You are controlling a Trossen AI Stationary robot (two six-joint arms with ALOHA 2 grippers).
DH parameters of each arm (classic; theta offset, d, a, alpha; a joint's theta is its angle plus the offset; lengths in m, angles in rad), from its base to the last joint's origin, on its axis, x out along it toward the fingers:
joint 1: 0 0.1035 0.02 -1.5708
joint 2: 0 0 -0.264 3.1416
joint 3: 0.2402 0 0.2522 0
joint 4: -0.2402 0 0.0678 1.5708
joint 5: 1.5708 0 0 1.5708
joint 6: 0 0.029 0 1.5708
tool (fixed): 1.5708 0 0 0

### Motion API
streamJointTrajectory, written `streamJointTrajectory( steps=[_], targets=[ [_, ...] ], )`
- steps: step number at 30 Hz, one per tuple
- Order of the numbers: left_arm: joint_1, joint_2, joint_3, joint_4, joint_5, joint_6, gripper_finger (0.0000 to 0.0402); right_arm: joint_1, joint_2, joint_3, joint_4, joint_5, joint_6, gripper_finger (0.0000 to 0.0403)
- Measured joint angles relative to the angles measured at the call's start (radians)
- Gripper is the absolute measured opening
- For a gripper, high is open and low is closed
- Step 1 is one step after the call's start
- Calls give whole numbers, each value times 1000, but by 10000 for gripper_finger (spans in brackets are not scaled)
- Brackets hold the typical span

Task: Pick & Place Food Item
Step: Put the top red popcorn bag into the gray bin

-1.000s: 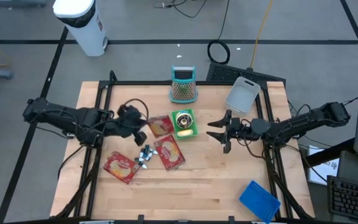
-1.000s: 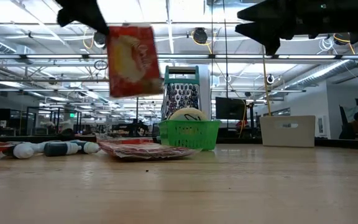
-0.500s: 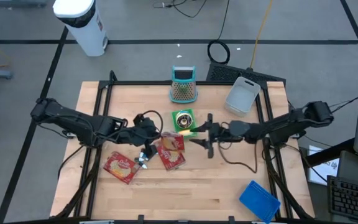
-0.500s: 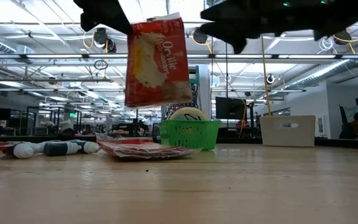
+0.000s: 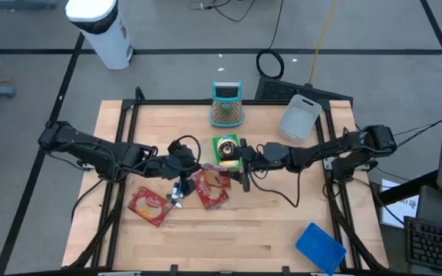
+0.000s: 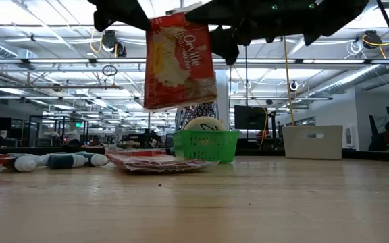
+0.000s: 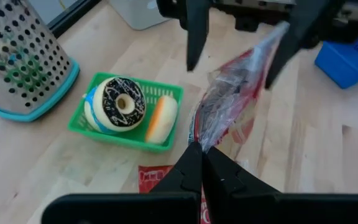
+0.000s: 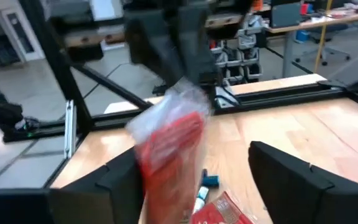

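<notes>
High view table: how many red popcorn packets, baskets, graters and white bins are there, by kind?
Red popcorn packets: 3
Baskets, green and blue: 2
Grater: 1
White bin: 1
Total: 7

The left gripper (image 5: 192, 163), reaching in from the left over the middle of the table and tilted downward, is clamped on a hanging red packet (image 6: 179, 62), while the right gripper (image 5: 242, 168) stretches level from the right, fingers spread on either side of it.
</notes>
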Motion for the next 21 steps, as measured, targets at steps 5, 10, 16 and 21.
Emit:
streamJointTrajectory(
  steps=[5,10,16,21],
  targets=[
    [0,0,0,-6,0,-2,0,-9,-12,1,-31,-5,40,188],
    [0,0,0,-5,0,-4,0,-9,-12,1,-38,-11,14,95],
    [-1,0,0,-3,2,-17,1,-8,-12,1,-31,-98,-55,13],
    [5,0,0,-3,21,-36,22,-6,-12,1,-34,-109,-68,8]
  ],
)
